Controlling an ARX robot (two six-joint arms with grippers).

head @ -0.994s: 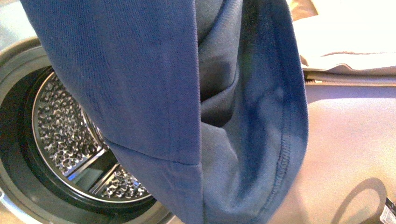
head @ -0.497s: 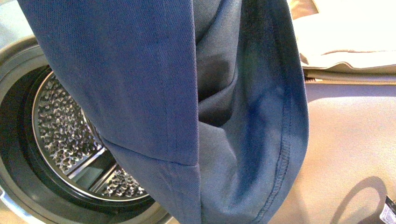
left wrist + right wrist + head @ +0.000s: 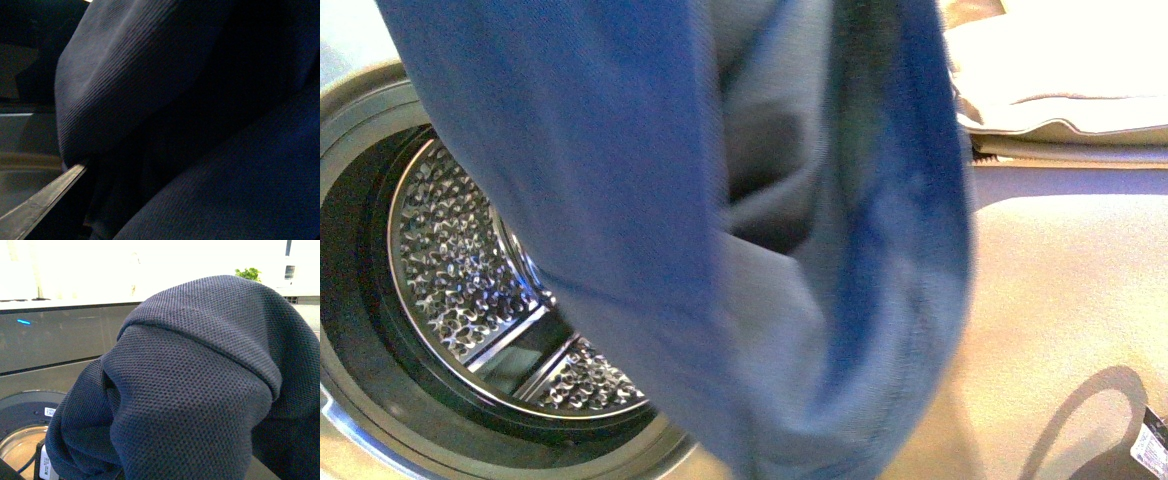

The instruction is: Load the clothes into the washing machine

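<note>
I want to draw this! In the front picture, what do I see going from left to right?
washer → clothes → sofa

Front camera faces the silver-grey front-loading washing machine [image 3: 450, 270], a dark blue twill garment [image 3: 620, 200] hanging close before the lens; both wrist cameras sit tight against it.

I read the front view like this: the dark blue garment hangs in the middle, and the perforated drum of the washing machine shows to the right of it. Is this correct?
Not quite. In the front view the perforated drum of the washing machine shows to the left of the dark blue garment, not to the right. To the garment's right lies a beige surface. The garment does hang in the middle.
</note>
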